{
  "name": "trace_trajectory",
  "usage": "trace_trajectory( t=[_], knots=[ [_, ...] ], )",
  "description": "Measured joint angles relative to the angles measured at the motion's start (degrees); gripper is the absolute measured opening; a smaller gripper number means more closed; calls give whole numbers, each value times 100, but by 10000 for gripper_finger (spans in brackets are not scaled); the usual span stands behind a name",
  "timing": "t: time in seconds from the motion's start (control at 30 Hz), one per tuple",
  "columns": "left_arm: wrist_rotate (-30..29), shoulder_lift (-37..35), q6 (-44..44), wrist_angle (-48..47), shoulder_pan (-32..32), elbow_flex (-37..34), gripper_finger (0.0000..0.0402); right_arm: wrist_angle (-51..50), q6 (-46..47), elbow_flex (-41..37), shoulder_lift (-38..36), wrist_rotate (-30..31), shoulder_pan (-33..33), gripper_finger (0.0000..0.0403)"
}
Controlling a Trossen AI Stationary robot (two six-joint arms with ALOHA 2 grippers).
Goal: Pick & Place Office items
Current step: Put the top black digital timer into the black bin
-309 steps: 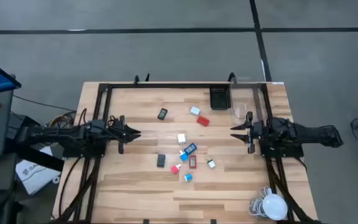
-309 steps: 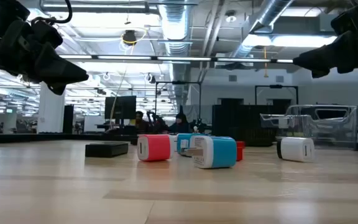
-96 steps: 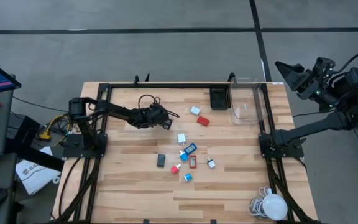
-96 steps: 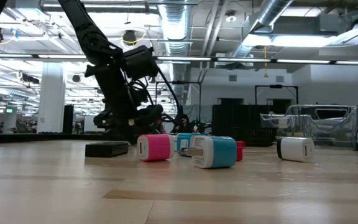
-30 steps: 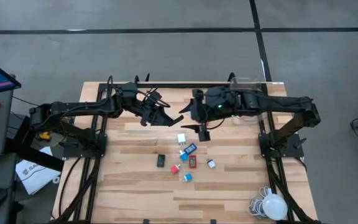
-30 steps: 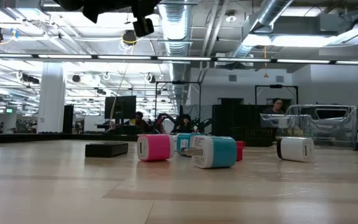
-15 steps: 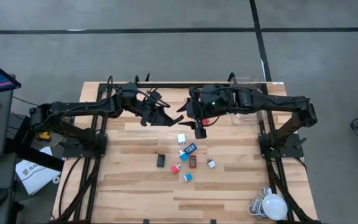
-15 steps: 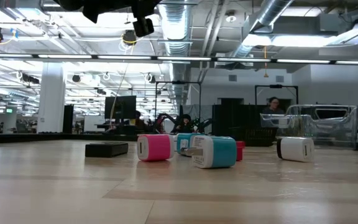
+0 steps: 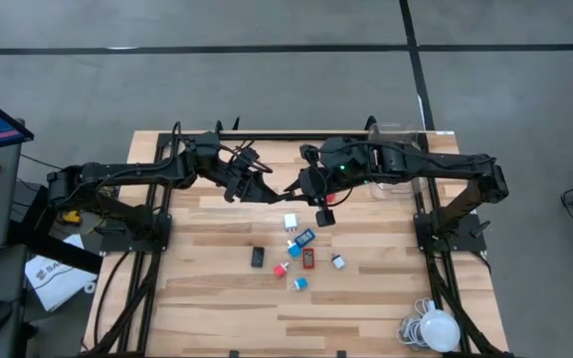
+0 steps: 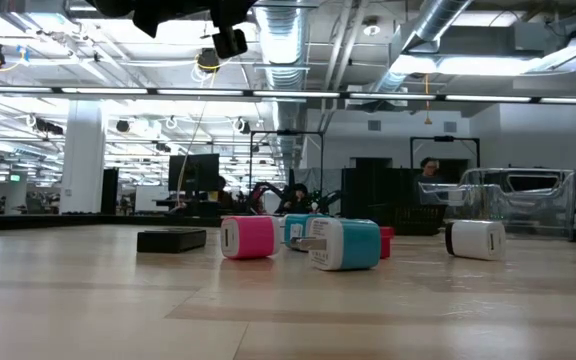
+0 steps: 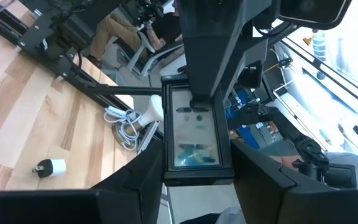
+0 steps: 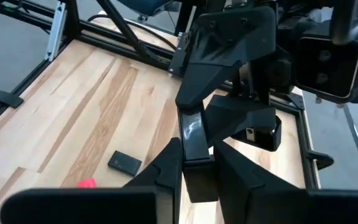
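- L gripper (image 11: 196, 177) was raised off the table (image 9: 207, 298), fingers part open around one end of a flat black item (image 11: 194, 137) w/ a glossy face.
- R gripper (image 12: 194, 168) met it head-on, tip to tip, w/ fingers closed on the other end of the same piece. Only R therefore held the item, which hung in the air between them, clear of the wood.
- Rest of the office items (image 9: 296, 254) lay loose on the table, below and a bit to the near side of the two tools, well apart from either: white, lt-blue, red and black pcs in a small cluster. None were touched.
- Clear bin (image 10: 523, 200) sat back from the R gripper, along and partly under its own forearm, at the far edge of the table.
- Step in hand, as I read it: a mid-air handover, R to L, just before both grips overlap.
- Next move prob. calls for L to close first, then R to let go and back straight off along the item's length, w/o twisting it. L should keep its squeeze and stay put until R's fingers are clear.
- Risk: if either arm pulls while both grips are on, the piece could skew or slip. R's hold looked short, near the item's end, so it may tilt as L closes.
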Motion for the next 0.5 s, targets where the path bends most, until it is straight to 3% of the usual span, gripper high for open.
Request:
trace_trajectory(
  t=[0.3, 0.5],
  knots=[
    [205, -201, 478, -4, 404, 2, 222, -407, 675, 6, -162, 137, 20, 55],
    [135, -880, 1185, -1016, 1170, 0, 247, -1410, 1442, 0, -399, 409, -8, 55]
  ],
)
